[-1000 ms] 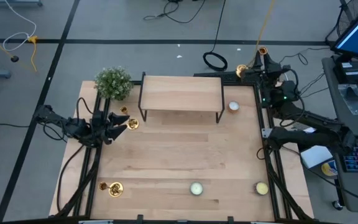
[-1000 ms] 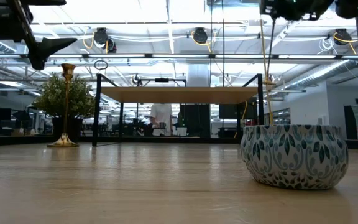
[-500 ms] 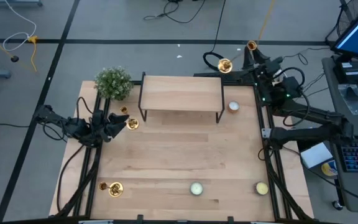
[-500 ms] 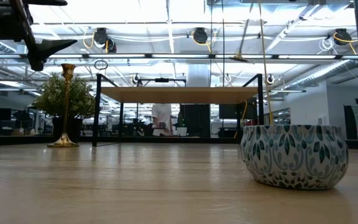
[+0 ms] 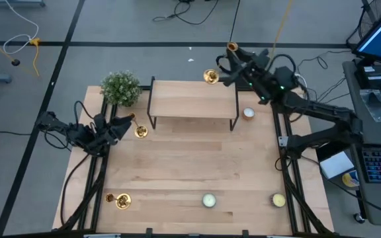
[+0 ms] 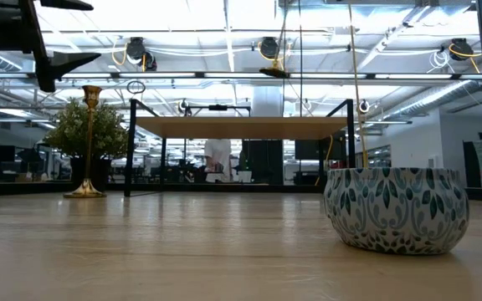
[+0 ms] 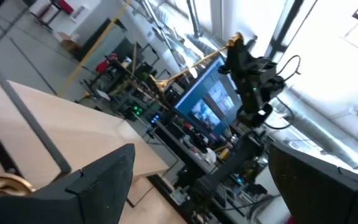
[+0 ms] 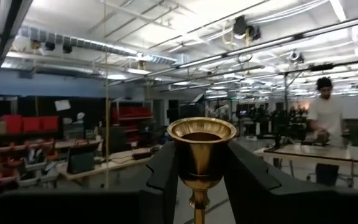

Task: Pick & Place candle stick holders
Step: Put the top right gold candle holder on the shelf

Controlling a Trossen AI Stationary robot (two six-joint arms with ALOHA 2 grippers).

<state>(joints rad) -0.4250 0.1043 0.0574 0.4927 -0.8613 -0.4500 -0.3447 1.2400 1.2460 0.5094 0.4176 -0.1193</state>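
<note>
Transport phase of a candlestick placement. The right gripper (image 5: 232, 64), beyond the table's far edge near its far right corner, is clamped on the cup of one of the candle stick holders (image 5: 211, 77) and carries it tilted in the air — the flared base (image 5: 210, 77) leads toward the far right corner of the raised wooden shelf (image 5: 192, 98), the cup end (image 5: 231, 47) trails behind. The right wrist view confirms the grip: the brass cup (image 8: 201, 138) sits between the two dark fingers (image 8: 166, 169), stem free below it. The left gripper (image 5: 116, 127) waits with jaws spread wide near the table's left edge, just beside a second holder (image 5: 139, 131) standing in front of the green plant (image 5: 120, 87); a third holder (image 5: 122, 200) stands near the front left corner. A likely target is the shelf top, though the frames do not settle this. To place well, the stem should be brought fully upright before descent, so that the round base meets the surface flat rather than on its rim — a tall thin stem on a small foot will probably topple if released at a slant. The base should land well inside the shelf's edge, and the fingers should part only once the base bears its own weight, then withdraw straight up along the stem. The white tealight (image 5: 249, 113) beside the shelf's right leg lies below the path and is best kept clear of.
</note>
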